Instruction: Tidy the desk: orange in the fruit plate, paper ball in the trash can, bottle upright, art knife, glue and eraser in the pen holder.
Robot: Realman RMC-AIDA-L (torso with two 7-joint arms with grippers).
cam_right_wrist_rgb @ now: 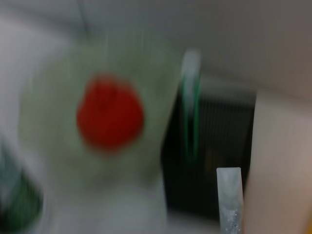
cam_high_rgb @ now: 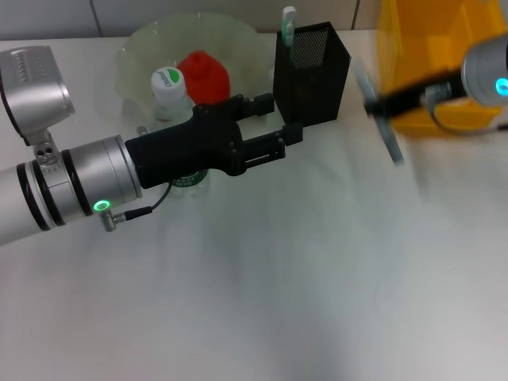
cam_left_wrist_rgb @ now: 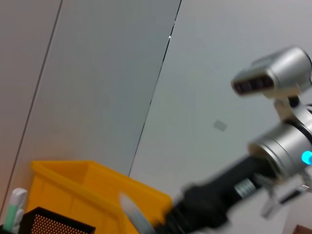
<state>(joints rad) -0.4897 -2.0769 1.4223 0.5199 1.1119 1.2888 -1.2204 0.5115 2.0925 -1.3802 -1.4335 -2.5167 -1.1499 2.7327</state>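
My right gripper [cam_high_rgb: 390, 101] hovers right of the black mesh pen holder [cam_high_rgb: 313, 75] and is shut on the grey art knife [cam_high_rgb: 387, 135], which hangs down slanted. The knife's tip [cam_right_wrist_rgb: 229, 197] shows beside the holder [cam_right_wrist_rgb: 209, 146] in the right wrist view. A white and green glue stick [cam_high_rgb: 288, 24] stands in the holder. The orange [cam_high_rgb: 205, 73] lies in the pale green fruit plate [cam_high_rgb: 143, 48]. The bottle [cam_high_rgb: 169, 87] stands upright in front of the plate, partly behind my left arm. My left gripper [cam_high_rgb: 279, 117] is open and holds nothing, just left of the holder. Paper ball and eraser are out of view.
A yellow bin [cam_high_rgb: 444, 55] stands at the back right, behind my right arm. The left wrist view shows that bin [cam_left_wrist_rgb: 92, 185], the holder's rim [cam_left_wrist_rgb: 53, 222] and my right arm [cam_left_wrist_rgb: 229, 190] with the knife. White tabletop [cam_high_rgb: 302, 278] fills the front.
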